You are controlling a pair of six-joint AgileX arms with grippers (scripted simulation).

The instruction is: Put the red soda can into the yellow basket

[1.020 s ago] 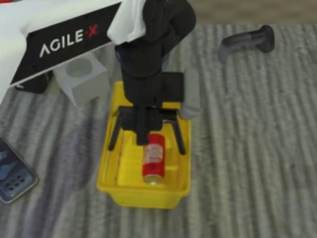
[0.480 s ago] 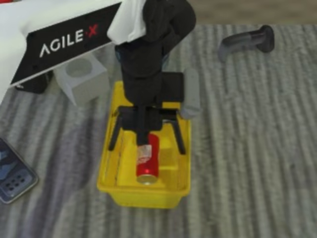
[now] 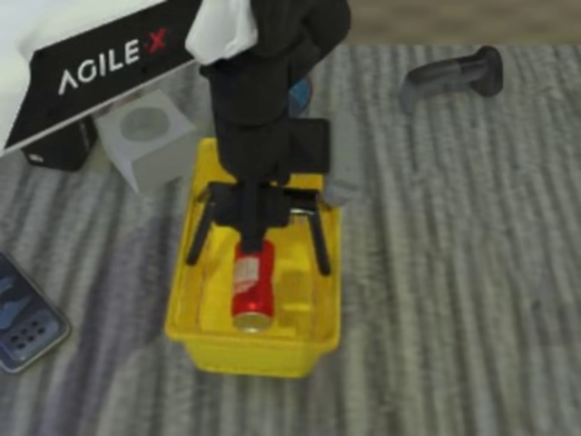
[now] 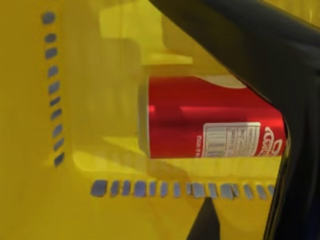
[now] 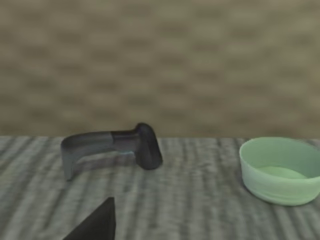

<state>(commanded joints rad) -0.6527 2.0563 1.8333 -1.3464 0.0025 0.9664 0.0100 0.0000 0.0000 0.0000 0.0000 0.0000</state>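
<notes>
Striped grey table: left claw, spread wide, partly hides red soda can in yellow basket

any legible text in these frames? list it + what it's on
"AGILE X": white, with a red X, on the left arm's black panel.
Red soda can: white label with barcode and script logo, too blurred to read.
Phone-like device: marks unreadable.
Nothing else legible.

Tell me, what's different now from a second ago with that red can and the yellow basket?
The red soda can, lying in the yellow basket, has slid toward the top view's left, and the basket itself has shifted left too. The left gripper stands open above the can, not gripping it. The grey scanner and white cube stayed put.
</notes>
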